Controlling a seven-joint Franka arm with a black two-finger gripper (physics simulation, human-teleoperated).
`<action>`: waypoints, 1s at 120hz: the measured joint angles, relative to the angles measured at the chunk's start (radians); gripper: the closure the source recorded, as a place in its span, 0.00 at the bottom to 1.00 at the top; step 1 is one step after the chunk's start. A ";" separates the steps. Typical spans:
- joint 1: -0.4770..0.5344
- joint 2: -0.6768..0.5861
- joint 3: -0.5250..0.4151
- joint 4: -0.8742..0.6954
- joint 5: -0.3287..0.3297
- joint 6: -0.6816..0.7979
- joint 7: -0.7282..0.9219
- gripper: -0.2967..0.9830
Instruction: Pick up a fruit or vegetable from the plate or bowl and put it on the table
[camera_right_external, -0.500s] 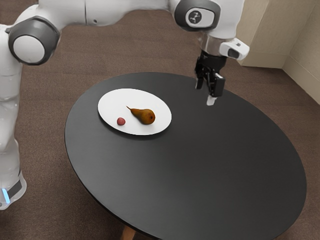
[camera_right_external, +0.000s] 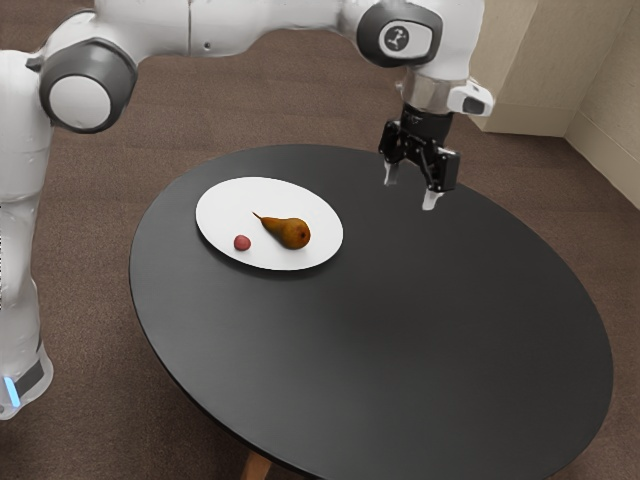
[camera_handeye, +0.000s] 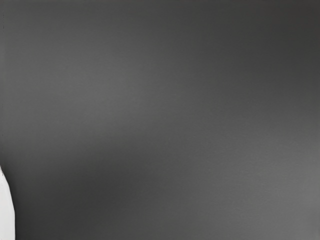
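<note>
Blk tbl (camera_right_external: 430, 330), wht plate (camera_right_external: 225, 215), brn pear (camera_right_external: 293, 233).

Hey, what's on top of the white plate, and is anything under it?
On the plate lie a brown pear and a small red item. The plate covers whatever is beneath, so I can't tell.

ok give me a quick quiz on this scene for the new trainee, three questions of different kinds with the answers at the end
1. Multiple choice: what shares the white plate with the small red round item?
a) a banana
b) a pear
c) a carrot

2. True or false: the pincer is open, with its two fingertips apart.

3. Short answer: of the two items on the plate, which lies nearer the pincer?

Key: 1. b; 2. true; 3. the pear
</note>
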 joint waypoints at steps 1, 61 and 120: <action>0.004 0.005 0.002 0.000 0.000 0.001 0.001 0.23; -0.119 -0.260 0.219 -0.590 0.180 0.170 0.363 0.25; -0.116 -0.340 0.372 -0.801 0.198 0.372 0.820 0.27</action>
